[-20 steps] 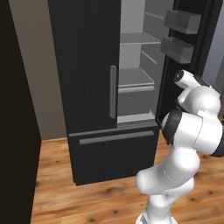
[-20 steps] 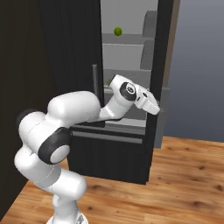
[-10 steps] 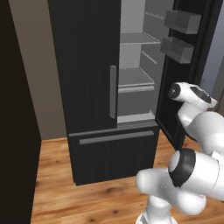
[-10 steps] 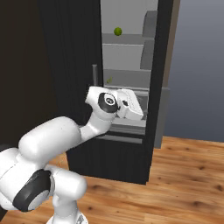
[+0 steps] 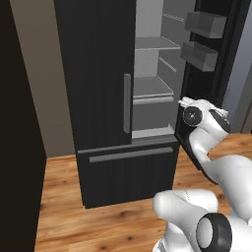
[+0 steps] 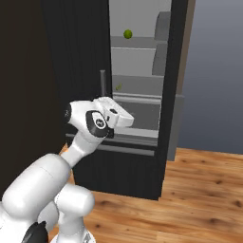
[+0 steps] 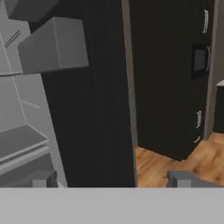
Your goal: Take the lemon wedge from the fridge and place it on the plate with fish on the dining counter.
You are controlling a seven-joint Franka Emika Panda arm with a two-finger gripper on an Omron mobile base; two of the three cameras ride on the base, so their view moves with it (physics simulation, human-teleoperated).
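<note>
Far left: fridge (image 5: 98, 74), left door closed, grey handle (image 5: 127, 103) upright, bottom drawer (image 5: 128, 172) closed. Right of that, open compartment with light grey shelves.

Lemon wedge (image 6: 118, 87): lies on the middle shelf (image 6: 137, 80), near its left end, close to the edge of the closed door. Looks slightly slanted, but too small to fix its long axis. Well apart from the round green fruit (image 6: 127, 34) one shelf up.

Tool (image 6: 129, 121): hangs in front of the fridge, below the wedge's shelf. Stands released, with nothing between the fingertips; in the hand view (image 7: 111, 180) both tips rise far apart. Faces the inner edge of the open right door (image 6: 178, 71) and its bins (image 5: 199, 55), not the wedge. From the tool, then, the wedge sits higher, further back and off to the left.

Probably calls for a turn left, a lift to shelf height, then a reach inward.

Far right and below: wooden floor (image 6: 204, 190), grey wall behind.
</note>
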